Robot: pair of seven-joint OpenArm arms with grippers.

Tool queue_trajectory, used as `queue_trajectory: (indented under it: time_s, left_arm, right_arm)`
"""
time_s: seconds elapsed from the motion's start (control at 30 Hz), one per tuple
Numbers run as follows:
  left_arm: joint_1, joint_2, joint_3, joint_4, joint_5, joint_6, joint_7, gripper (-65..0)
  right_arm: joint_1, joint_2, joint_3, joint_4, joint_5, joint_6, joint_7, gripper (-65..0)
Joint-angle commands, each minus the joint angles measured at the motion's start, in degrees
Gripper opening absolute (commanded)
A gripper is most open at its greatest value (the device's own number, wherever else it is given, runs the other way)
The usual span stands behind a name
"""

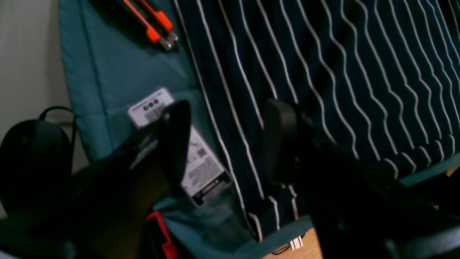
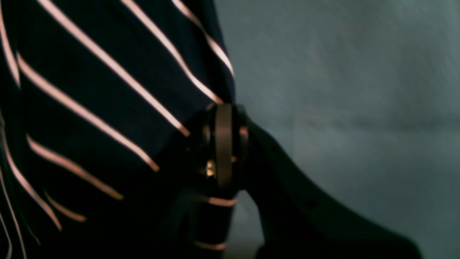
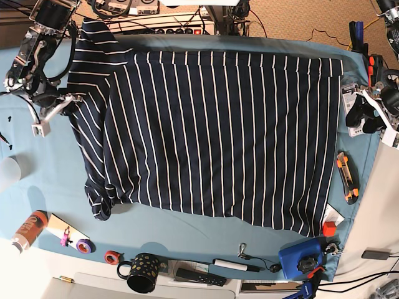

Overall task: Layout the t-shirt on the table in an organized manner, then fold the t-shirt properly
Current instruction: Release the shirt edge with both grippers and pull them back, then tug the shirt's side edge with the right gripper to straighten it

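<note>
The shirt (image 3: pixel 212 134) lay spread on the teal desk (image 3: pixel 56 187), a mug (image 3: pixel 141 272) at its edge. The right hand (image 2: pixel 222 144) pinched a sleeve; the left hand (image 1: pixel 226 140) hung open, its fingers blurred.

Dark navy t-shirt (image 3: pixel 212 134) with thin white stripes lies on the teal-blue table (image 3: pixel 43 187) cloth.
</note>
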Motion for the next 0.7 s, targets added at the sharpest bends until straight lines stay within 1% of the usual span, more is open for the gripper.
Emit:
queue_trajectory:
  time_s: [0.0, 0.17, 0.3, 0.37, 0.47, 0.57, 0.6, 0.67]
  left_arm:
    - [-0.4, -1.2, -0.5, 0.8, -1.0, 0.0, -1.3, -32.2]
    - [-0.4, -1.2, -0.5, 0.8, -1.0, 0.0, -1.8, -32.2]
    - [-0.4, -1.1, -0.5, 0.8, -1.0, 0.0, -2.1, -32.2]
    - [-0.4, -1.1, -0.5, 0.8, -1.0, 0.0, -2.1, -32.2]
    - [-0.4, -1.1, -0.5, 0.8, -1.0, 0.0, -2.1, -32.2]
    - [-0.4, -1.1, -0.5, 0.8, -1.0, 0.0, -2.1, -32.2]
    - [-0.4, -1.1, -0.5, 0.8, -1.0, 0.0, -2.2, -32.2]
    - [-0.4, -1.1, -0.5, 0.8, -1.0, 0.0, -2.4, -32.2]
  right_arm:
    - [-0.3, 1.4, 2.1, 2.2, 0.4, 0.0, 0.5, -65.0]
    - [-4.9, 1.4, 10.9, 8.8, 3.8, -0.1, -1.0, -65.0]
    - [-9.4, 1.2, 17.0, 10.1, 4.9, 0.0, -2.9, -65.0]
    - [-12.0, 0.4, 19.7, 10.1, 5.0, 0.0, -2.9, -65.0]
    - [-15.4, -1.7, 23.5, 10.1, 5.0, 0.1, -2.8, -65.0]
    - [-17.4, -4.0, 26.2, 10.1, 7.4, 2.5, -2.8, -65.0]
    - [-17.6, -4.4, 26.5, 10.1, 8.4, 2.7, -2.9, -65.0]
    - [-17.6, -4.6, 26.4, 10.1, 10.1, 4.6, -3.7, -65.0]
